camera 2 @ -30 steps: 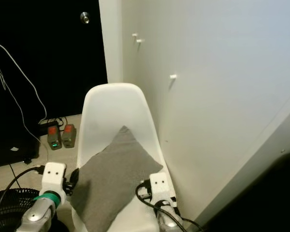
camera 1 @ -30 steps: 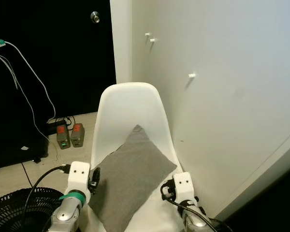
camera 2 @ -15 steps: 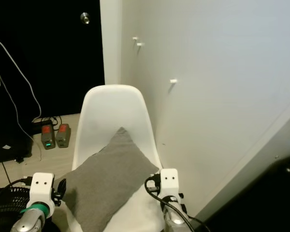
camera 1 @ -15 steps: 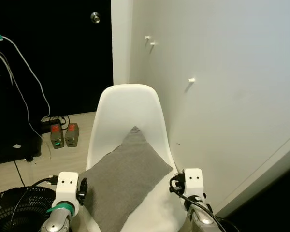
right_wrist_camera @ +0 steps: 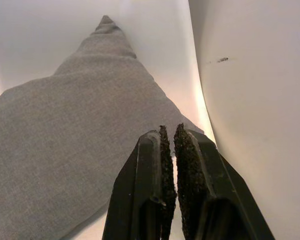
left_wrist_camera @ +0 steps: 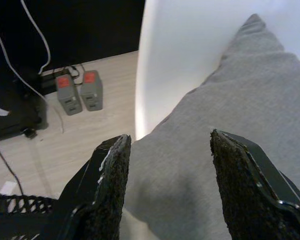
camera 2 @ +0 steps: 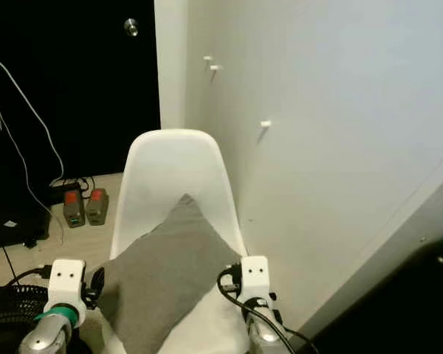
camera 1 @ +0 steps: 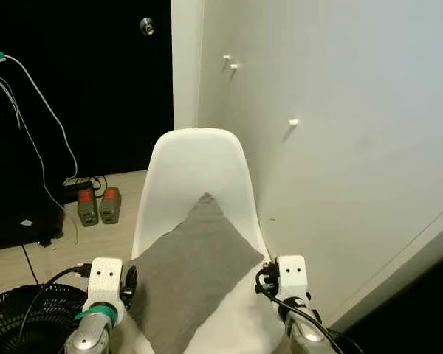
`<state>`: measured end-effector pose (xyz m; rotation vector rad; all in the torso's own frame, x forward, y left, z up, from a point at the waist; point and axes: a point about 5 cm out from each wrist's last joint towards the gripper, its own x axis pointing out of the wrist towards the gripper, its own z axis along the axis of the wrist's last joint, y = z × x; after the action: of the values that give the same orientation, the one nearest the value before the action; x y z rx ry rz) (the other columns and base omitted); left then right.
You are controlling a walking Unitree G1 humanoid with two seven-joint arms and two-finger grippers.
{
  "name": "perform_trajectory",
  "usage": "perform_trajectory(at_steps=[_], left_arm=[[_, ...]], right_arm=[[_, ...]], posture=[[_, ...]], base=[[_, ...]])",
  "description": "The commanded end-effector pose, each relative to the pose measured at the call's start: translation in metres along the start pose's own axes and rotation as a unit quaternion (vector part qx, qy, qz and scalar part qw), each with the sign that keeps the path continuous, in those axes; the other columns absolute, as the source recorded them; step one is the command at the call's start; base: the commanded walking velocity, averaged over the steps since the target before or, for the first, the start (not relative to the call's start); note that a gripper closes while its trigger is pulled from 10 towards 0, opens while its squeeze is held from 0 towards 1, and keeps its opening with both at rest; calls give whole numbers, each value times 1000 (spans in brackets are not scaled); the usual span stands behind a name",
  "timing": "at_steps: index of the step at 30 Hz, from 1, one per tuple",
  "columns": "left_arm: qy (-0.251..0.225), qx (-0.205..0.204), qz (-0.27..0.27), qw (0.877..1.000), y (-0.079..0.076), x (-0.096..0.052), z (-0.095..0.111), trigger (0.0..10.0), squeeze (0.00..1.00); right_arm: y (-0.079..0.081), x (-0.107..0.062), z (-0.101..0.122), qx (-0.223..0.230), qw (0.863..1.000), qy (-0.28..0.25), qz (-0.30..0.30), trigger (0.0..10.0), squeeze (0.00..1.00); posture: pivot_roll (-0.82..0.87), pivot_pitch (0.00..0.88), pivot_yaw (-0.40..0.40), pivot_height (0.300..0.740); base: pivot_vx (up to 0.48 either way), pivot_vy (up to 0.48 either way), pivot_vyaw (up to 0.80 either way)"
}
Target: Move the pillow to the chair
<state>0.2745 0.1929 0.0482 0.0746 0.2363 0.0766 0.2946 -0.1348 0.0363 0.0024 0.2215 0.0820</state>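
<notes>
While we look down from the head, we see a white wall (camera 1: pixel 340 147) on the right with small white pegs (camera 1: pixel 293 122) on it, and a dark doorway (camera 1: pixel 81 81) on the left. Against that wall stands the white shell chair (camera 1: pixel 196 166). On its seat lies the grey pillow (camera 1: pixel 192 273), set cornerwise, one corner pointing up against the chair back and its lower corners reaching to the seat's front edge. Low on the left a black plastic basket (camera 1: pixel 22 321) stands on the pale wood floor (camera 1: pixel 59 251).

Our left gripper (left_wrist_camera: pixel 167 192) hangs at the pillow's left corner, its two black fingers (left_wrist_camera: pixel 107 190) spread wide with the grey cloth showing between them; we cannot tell whether they touch it. Our right gripper (right_wrist_camera: pixel 168 187) sits just off the pillow's right corner, near the chair's right rim, fingers pressed together with nothing between them.

On the floor beside the chair sit two small grey battery packs (camera 1: pixel 98 206) with red tops, close together. White cables (camera 1: pixel 44 140) hang down across the dark doorway.
</notes>
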Motion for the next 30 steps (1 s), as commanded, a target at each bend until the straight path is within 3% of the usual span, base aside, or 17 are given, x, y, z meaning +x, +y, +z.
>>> perform_trajectory(at_steps=[1, 30], left_arm=[[4, -3, -8, 1000, -4, -1, -2, 10000, 0], [5, -4, -18, 1000, -7, -2, -2, 10000, 0]], right_arm=[[-2, -2, -1, 1, 1000, 0, -8, 10000, 0], [-1, -5, -8, 8, 1000, 12, -10, 10000, 0]], posture=[[-47, 52, 14, 740], [-40, 60, 19, 740]], base=[[0, 0, 0], [0, 0, 0]])
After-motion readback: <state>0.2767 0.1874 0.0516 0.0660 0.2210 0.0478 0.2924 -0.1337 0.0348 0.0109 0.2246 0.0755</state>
